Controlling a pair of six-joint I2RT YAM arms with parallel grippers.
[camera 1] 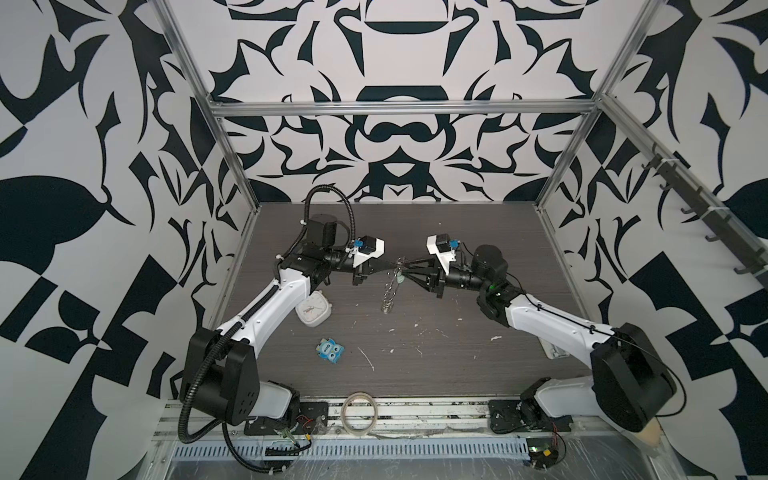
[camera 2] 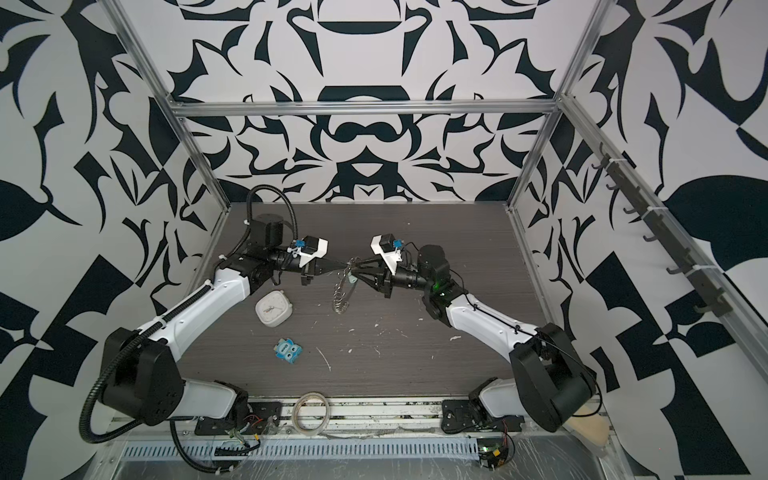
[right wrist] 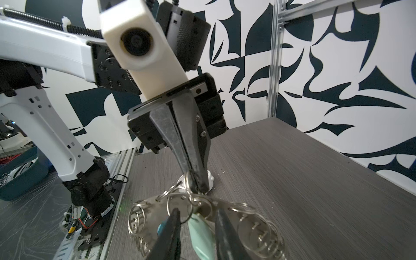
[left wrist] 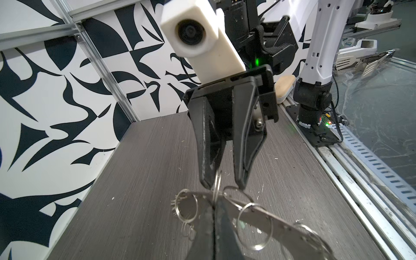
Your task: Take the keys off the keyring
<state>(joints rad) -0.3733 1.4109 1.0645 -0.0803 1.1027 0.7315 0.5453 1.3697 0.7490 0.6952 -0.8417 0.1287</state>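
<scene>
The left gripper [right wrist: 197, 188] is pinched tight on the top rim of the keyring [camera 1: 389, 296]. The keyring hangs edge-on over the middle of the table [camera 1: 478, 365]; I cannot tell whether its low edge touches down. From the right, the right gripper [camera 1: 406, 270] meets it with its fingers apart on either side of the mint key tag [right wrist: 200, 234], which dangles from a split ring. A white clock [camera 1: 313, 311] lies off to the left.
</scene>
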